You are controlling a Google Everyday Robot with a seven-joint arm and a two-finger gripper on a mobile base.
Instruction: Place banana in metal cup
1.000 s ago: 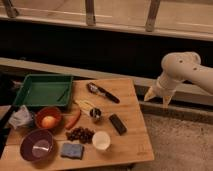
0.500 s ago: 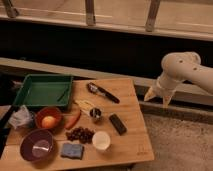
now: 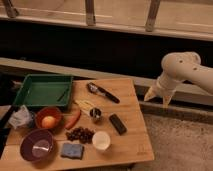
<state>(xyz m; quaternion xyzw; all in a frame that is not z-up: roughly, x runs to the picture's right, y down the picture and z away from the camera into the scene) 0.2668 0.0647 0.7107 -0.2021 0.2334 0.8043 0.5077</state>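
The banana (image 3: pixel 85 104), slim and pale yellow, lies near the middle of the wooden table (image 3: pixel 132 140). Touching its right end stands the metal cup (image 3: pixel 95 114), small and shiny with a dark inside. My gripper (image 3: pixel 157 98) hangs off the table's right edge, well to the right of both and slightly higher in the view, at the end of the white arm (image 3: pixel 187 70). Its two pale fingers (image 3: pixel 149 95) point downward, open, with nothing between them.
A green tray (image 3: pixel 42 92) sits at the back left. An orange bowl (image 3: pixel 40 114) holds a round fruit beside a red pepper (image 3: pixel 74 120). Nearer are a purple bowl (image 3: pixel 36 145), dark grapes (image 3: pixel 80 134), a white cup (image 3: pixel 101 140), a blue sponge (image 3: pixel 71 150) and a black bar (image 3: pixel 118 124); a black-handled utensil (image 3: pixel 102 92) lies farther back.
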